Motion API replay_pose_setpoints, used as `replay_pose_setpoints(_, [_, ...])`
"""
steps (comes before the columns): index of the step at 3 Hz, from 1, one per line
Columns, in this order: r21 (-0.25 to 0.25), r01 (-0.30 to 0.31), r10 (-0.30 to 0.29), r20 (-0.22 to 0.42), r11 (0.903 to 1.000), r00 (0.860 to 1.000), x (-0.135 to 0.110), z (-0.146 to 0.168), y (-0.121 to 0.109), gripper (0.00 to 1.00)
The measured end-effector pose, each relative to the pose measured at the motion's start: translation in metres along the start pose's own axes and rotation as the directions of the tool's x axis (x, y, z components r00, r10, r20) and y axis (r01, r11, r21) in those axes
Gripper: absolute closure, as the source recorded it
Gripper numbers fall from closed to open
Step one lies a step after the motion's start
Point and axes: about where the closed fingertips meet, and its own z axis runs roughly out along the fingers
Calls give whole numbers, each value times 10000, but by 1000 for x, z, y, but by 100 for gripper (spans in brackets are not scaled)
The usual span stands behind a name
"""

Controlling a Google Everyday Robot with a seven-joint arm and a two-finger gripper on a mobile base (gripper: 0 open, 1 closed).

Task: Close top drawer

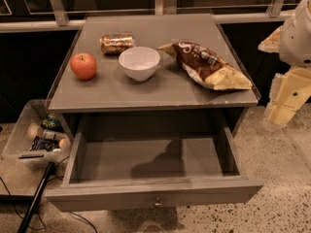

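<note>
Top drawer (154, 198): sticking far out below the desk (121, 92).
Gripper (284, 102): hanging right of the desk; its grip, open and empty.

We take this for a robot test area in an office-type building, not a home. Our gripper (284, 103) hangs at the right edge, just beside a lone grey cabinet (97, 97) that stands on a speckled terrazzo floor (286, 178). On the cabinet's far side from the gripper, a clear plastic bin (17, 130) of assorted items sits on the ground by a black stand leg (35, 198). A glass-and-metal railing (29, 26) runs across behind.
</note>
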Motion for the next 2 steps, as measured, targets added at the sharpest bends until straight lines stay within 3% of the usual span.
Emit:
replay_pose_setpoints(1, [23,5,-5,14,10000,10000,0,0,0,0])
replay_pose_setpoints(2, [25,211,-211,211,9998,9996,0,10,17,0])
